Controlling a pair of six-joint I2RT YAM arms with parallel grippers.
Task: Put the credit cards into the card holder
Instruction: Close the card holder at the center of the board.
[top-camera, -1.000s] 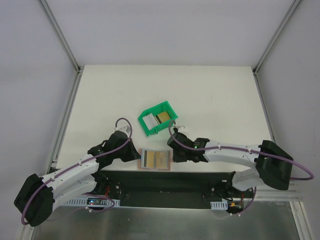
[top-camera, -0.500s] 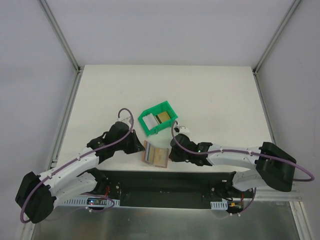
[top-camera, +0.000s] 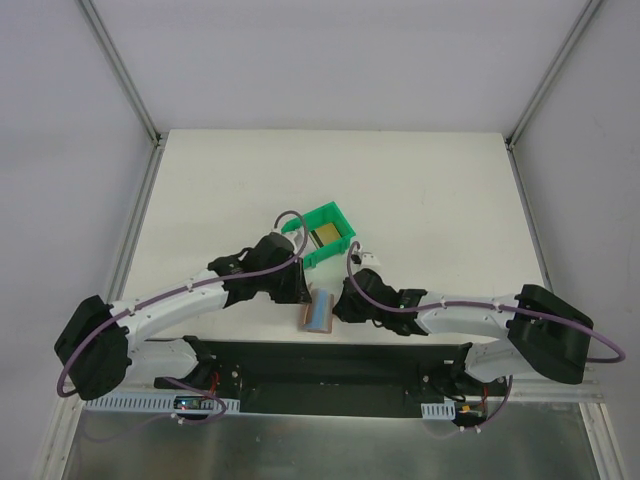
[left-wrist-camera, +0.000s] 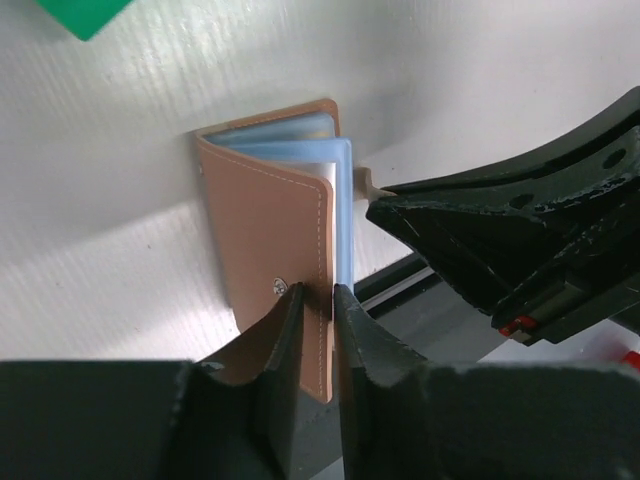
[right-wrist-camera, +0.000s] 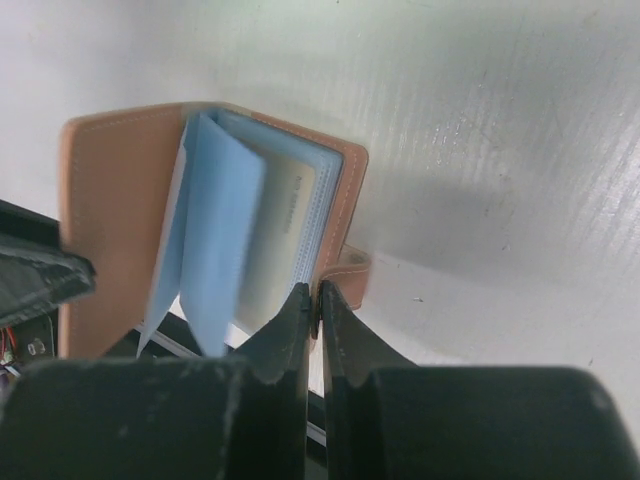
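The tan leather card holder (top-camera: 319, 309) stands half folded near the table's front edge, its blue-grey pockets showing. My left gripper (left-wrist-camera: 317, 292) is starting to open on its left cover (left-wrist-camera: 270, 240), near the snap stud. My right gripper (right-wrist-camera: 317, 293) is shut on the right cover's edge (right-wrist-camera: 350, 190) beside the snap tab (right-wrist-camera: 352, 272). A white-grey card (right-wrist-camera: 280, 235) sits in the inner pockets. A gold-olive card (top-camera: 325, 236) lies in the green bin (top-camera: 322, 217) behind. The blue card is not visible.
The green bin stands just behind the two grippers, partly covered by my left arm (top-camera: 190, 300). The table's front edge and the black base rail (top-camera: 330, 365) lie right under the card holder.
My left gripper has swung right, lifting the left cover and folding the flat-open card holder towards shut. My right gripper kept its hold and shifted slightly left.
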